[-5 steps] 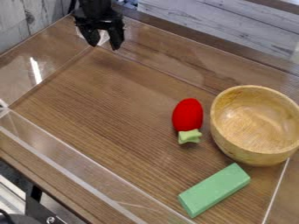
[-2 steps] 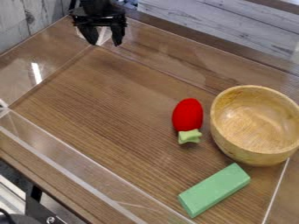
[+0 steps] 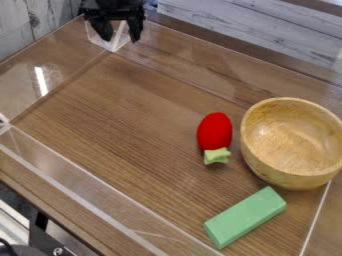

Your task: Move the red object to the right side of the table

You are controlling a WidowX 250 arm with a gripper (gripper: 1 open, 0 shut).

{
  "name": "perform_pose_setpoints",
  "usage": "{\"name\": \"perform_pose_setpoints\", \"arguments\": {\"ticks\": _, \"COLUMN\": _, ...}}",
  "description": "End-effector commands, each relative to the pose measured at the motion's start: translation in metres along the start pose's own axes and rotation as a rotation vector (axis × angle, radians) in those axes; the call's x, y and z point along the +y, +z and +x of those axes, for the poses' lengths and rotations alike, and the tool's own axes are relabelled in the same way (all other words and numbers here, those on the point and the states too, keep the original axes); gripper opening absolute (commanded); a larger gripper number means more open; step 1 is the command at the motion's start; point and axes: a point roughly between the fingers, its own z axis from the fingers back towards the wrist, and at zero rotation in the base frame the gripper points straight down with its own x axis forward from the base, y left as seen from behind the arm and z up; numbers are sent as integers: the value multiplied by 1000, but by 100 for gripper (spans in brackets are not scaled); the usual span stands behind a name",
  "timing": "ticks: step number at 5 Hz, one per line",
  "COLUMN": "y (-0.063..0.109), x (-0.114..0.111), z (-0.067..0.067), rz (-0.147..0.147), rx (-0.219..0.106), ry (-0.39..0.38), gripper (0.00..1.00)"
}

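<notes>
The red object is a small oval toy fruit with a light green stem end, lying on the brown wood-grain table right of centre, just left of the wooden bowl. My gripper hangs at the far top left corner, well away from the fruit. Its two dark fingers stand apart with nothing between them, so it is open.
A wooden bowl stands at the right edge, beside the fruit. A flat green rectangular block lies near the front right. Low clear acrylic walls border the tabletop.
The gripper has risen slightly and drifted toward the top left corner, rolling a little. The fruit, bowl and block have not moved.
</notes>
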Motion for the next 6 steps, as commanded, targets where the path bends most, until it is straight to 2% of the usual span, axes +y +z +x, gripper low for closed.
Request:
{"name": "perform_pose_setpoints", "arguments": {"ticks": 1, "y": 25, "x": -10, "z": 9, "rz": -2, "rx": -71, "ry": -42, "gripper": 0}}
{"name": "perform_pose_setpoints", "arguments": {"ticks": 2, "y": 28, "x": -22, "z": 6, "rz": -20, "rx": -73, "ry": -62, "gripper": 100}}
{"name": "perform_pose_setpoints", "arguments": {"ticks": 3, "y": 30, "x": -21, "z": 6, "rz": -31, "rx": -81, "ry": -79, "gripper": 0}}
{"name": "perform_pose_setpoints", "arguments": {"ticks": 4, "y": 29, "x": -11, "z": 4, "rz": -34, "rx": -73, "ry": -97, "gripper": 100}}
{"name": "perform_pose_setpoints", "arguments": {"ticks": 5, "y": 30, "x": -1, "z": 2, "rz": -39, "rx": -65, "ry": -110, "gripper": 100}}
{"name": "perform_pose_setpoints", "arguments": {"ticks": 6, "y": 28, "x": 10, "z": 6, "rz": -43, "rx": -71, "ry": -119, "gripper": 0}}
